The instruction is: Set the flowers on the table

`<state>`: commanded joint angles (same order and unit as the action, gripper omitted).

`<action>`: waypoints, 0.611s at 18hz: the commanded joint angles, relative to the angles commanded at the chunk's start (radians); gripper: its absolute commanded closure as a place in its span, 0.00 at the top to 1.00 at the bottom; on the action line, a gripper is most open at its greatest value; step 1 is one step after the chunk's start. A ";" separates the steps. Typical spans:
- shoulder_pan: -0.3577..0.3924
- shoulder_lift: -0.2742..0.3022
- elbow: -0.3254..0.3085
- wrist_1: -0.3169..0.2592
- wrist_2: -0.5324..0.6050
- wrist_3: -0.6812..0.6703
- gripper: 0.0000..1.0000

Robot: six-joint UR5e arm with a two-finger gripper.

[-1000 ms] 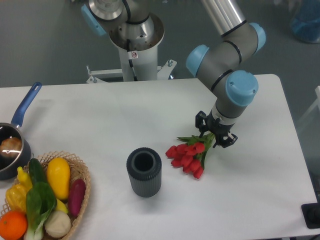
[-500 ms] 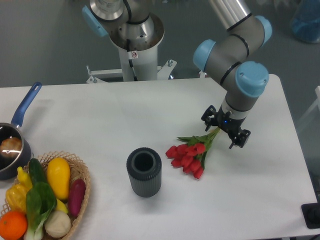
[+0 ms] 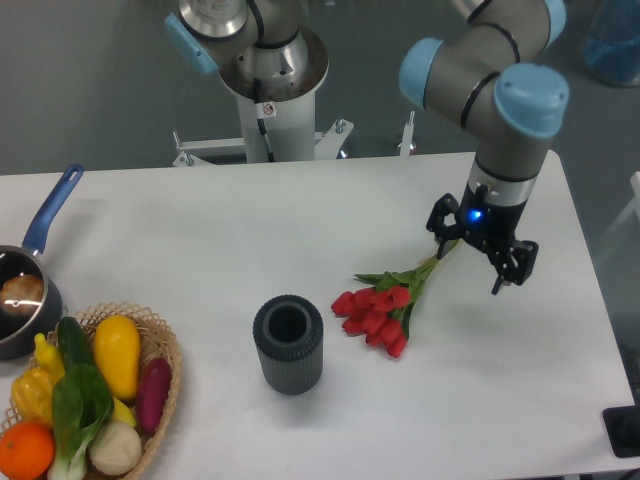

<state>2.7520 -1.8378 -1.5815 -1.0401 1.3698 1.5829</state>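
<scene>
White table (image 3: 200, 230) bears flowers (image 3: 385, 305) beside end effector (image 3: 482, 252).

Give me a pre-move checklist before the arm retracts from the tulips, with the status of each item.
1. Flowers lying on the table: ok, blooms and stems rest flat.
2. Gripper free of the stems: ok, fingers spread, nothing between them, though close to the stem ends.
3. Bunch intact: ok, the blooms lie together.
4. Flowers apart from the dark grey cup: ok, a gap shows.
5. Basket of vegetables and saucepan away from the arm: ok, far left.
6. Twine tie holding: cannot tell.
</scene>
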 joint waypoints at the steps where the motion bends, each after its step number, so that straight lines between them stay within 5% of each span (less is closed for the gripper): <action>1: 0.002 0.017 0.000 0.000 0.005 0.018 1.00; 11: 0.089 0.066 -0.002 -0.041 0.022 0.252 1.00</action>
<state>2.8409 -1.7717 -1.5831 -1.0815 1.3913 1.8345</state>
